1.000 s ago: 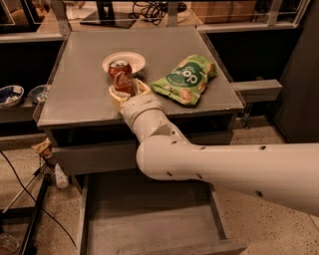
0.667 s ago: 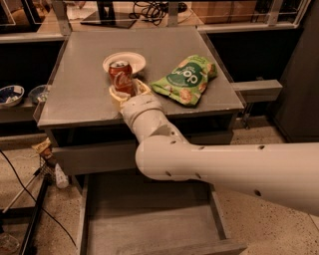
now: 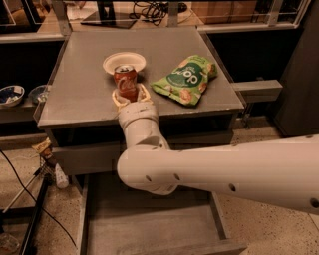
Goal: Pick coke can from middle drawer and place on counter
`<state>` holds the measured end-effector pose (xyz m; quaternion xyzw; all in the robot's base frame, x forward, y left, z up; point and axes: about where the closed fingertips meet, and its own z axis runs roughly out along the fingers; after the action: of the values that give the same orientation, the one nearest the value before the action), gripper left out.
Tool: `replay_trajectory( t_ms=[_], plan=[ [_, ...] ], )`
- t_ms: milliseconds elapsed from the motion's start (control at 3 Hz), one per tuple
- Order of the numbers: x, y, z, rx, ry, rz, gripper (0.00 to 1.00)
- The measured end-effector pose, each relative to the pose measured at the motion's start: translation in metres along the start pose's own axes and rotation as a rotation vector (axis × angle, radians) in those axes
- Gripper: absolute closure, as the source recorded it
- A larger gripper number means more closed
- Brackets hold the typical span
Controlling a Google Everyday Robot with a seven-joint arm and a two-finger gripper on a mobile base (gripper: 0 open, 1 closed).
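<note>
The tool [image 3: 130, 94] clasps the upright coke can [image 3: 125, 78] over the counter [image 3: 82, 94].

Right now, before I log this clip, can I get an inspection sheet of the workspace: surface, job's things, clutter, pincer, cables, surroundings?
Surface: counter, flat grey top.
Job's things: coke can upright at the counter, just in front of the white bowl; middle drawer pulled open below the counter.
Clutter: white bowl; green snack bag lying right of the can, apart from it.
Grippers: pincer near the counter's front edge, closed around the can's lower part.
Cables: floor cables at left; desk cables behind the counter.
Surroundings: blue bowl on a low shelf at left.
</note>
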<state>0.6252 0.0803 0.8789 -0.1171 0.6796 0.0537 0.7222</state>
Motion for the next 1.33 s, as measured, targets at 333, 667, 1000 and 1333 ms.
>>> replay_trajectory(
  t_ms=[333,667,1000,1333],
  plan=[
    [0.0057,-0.0025,-0.0038,0.056,0.008,0.002,1.0],
    [0.0097,-0.0042,-0.007,0.092,0.018,0.02,1.0],
    [0.0124,-0.004,-0.0097,0.1,0.031,0.046,1.0],
    [0.0124,-0.004,-0.0097,0.1,0.031,0.046,0.81]
  ],
)
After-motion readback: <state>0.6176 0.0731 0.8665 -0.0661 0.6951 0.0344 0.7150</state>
